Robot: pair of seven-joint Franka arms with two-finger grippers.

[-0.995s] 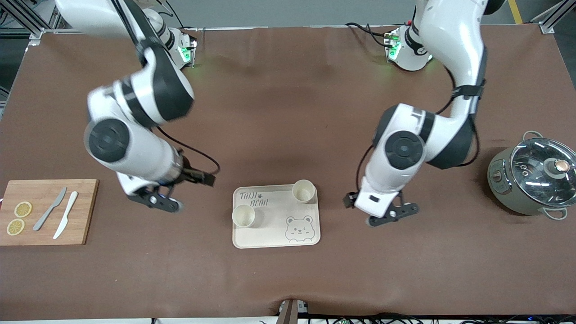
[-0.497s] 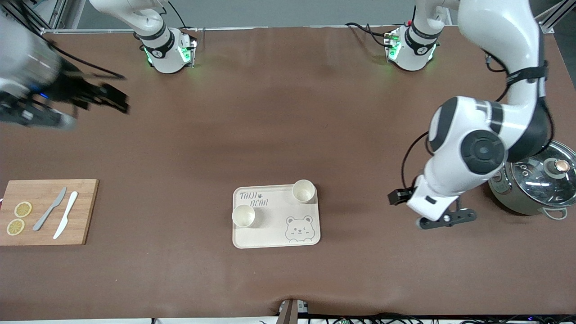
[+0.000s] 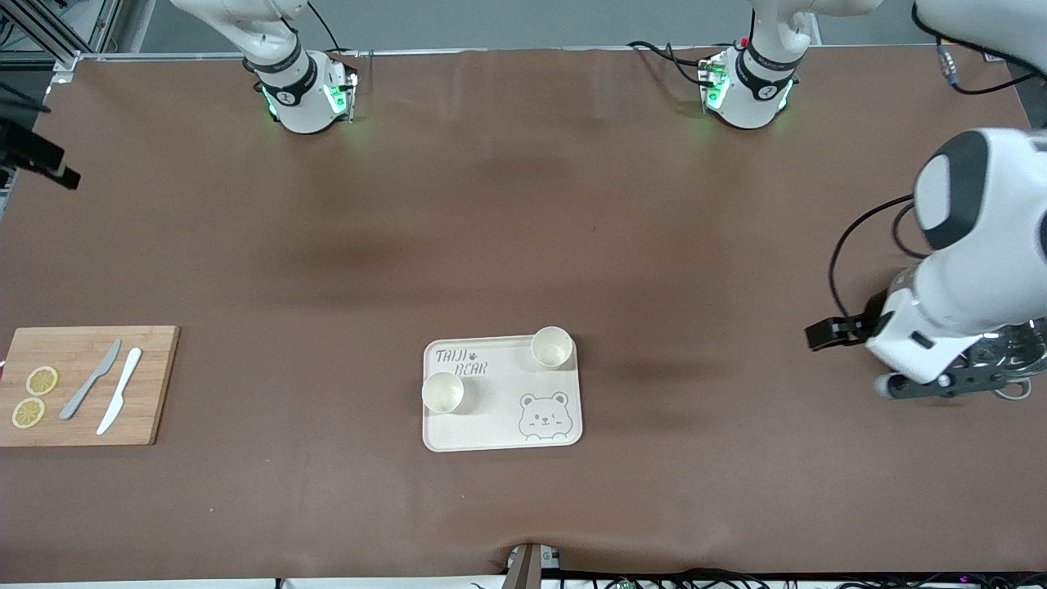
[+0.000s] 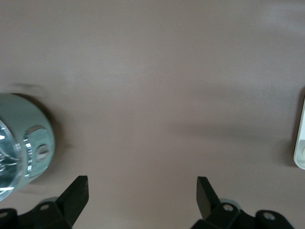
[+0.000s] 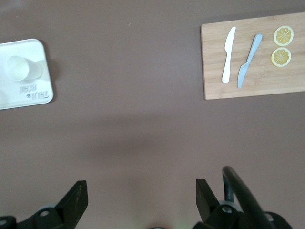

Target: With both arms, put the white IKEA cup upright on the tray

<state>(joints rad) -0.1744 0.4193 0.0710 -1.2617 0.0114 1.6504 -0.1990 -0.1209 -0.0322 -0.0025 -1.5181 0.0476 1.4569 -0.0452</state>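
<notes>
The cream tray (image 3: pixel 499 419) with the bear drawing lies nearer the front camera, mid-table. Two white cups stand upright on it, one (image 3: pixel 442 392) at its edge toward the right arm's end, one (image 3: pixel 552 346) in the corner toward the left arm's end. My left gripper (image 4: pixel 142 191) is open and empty, over the table beside the pot (image 4: pixel 24 143); in the front view it (image 3: pixel 932 384) is well apart from the tray. My right gripper (image 5: pixel 142 192) is open and empty, high over bare table; its view shows the tray (image 5: pixel 9 98) and one cup (image 5: pixel 21 68).
A wooden cutting board (image 3: pixel 82 384) with two knives (image 3: pixel 102 388) and two lemon slices (image 3: pixel 34 396) lies at the right arm's end. A grey pot with a glass lid (image 3: pixel 1010 352) stands at the left arm's end, mostly hidden by the left arm.
Both arms have swung away from the tray. The right arm has gone up and out past its end of the table; the left arm has moved to the pot. The cups have not moved.
</notes>
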